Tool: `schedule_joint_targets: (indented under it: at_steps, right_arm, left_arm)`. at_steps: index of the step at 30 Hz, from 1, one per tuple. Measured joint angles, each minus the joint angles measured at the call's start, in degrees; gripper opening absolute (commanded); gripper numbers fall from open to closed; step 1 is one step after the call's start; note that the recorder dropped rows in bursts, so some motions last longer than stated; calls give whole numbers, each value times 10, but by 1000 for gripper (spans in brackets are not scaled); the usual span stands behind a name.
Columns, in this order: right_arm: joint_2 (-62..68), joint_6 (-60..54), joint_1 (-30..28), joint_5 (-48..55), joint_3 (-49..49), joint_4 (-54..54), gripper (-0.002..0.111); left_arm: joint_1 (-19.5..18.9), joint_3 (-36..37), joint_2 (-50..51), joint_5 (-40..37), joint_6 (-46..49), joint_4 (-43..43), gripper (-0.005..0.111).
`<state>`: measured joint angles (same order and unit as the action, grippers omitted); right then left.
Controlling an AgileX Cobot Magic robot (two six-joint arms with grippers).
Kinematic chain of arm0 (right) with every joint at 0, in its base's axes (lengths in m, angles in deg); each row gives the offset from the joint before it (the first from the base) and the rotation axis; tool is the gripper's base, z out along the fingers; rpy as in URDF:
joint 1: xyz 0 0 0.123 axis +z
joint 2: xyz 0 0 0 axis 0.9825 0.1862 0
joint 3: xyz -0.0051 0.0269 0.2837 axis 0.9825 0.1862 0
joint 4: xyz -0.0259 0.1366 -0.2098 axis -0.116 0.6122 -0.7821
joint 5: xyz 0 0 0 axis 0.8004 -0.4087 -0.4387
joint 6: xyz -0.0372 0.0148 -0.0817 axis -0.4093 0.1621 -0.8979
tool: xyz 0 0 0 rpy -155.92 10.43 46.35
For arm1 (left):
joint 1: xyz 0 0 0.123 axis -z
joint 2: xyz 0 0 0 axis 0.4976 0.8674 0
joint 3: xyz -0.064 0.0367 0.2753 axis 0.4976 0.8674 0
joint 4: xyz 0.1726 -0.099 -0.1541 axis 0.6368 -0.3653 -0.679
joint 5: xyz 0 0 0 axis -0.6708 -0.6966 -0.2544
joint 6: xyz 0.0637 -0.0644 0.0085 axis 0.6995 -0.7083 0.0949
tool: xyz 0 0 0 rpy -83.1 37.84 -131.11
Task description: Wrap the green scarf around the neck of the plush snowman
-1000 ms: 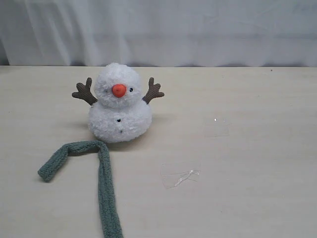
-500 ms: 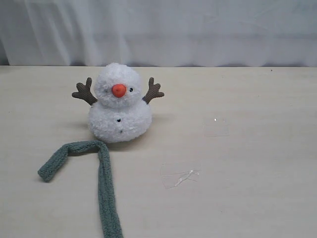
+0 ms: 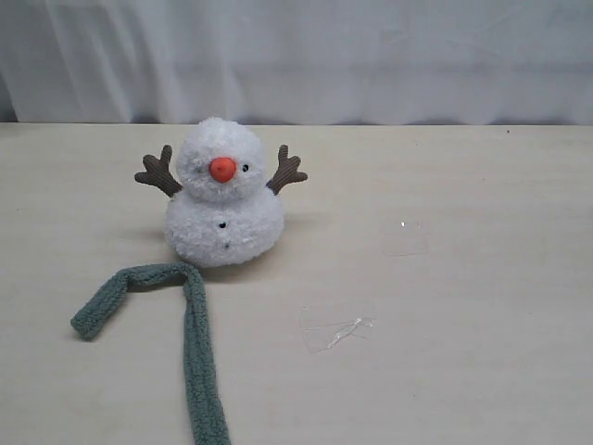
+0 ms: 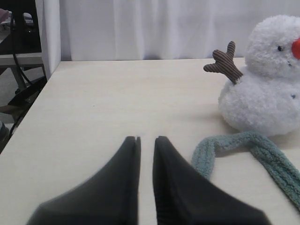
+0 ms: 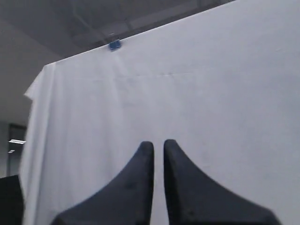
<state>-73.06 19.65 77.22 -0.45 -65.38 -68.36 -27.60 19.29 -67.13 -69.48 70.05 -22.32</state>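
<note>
My left gripper (image 4: 146, 138) and right gripper (image 5: 158, 142) sit nearly clenched, empty; first I must open one and grasp the green scarf (image 3: 196, 345) at the plush snowman's (image 3: 225, 218) seven o'clock.

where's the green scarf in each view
exterior: the green scarf lies bent on the table, lower left, in front of the plush snowman, running off the bottom edge.
left wrist: green scarf lies between the left hand and the plush snowman.
right wrist: not in it.
shared landmark: the plush snowman, in exterior and left wrist views.

One snowman (image 3: 225, 197) — one scarf (image 3: 199, 352)
</note>
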Motion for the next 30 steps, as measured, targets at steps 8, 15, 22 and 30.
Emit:
schedule_joint_targets:
  at_steps: [8,15,22,30]
  right_arm:
    - [211,381,0,-51,-217,-478,72]
    - [387,435,2,-214,-395,-613,67]
    - [485,464,2,-16,-492,-730,67]
    - [612,463,2,112,-497,-763,52]
  left_arm:
    - [0,0,0,0,0,0,12]
    - [0,0,0,0,0,0,12]
    - [0,0,0,0,0,0,12]
    - [0,0,0,0,0,0,12]
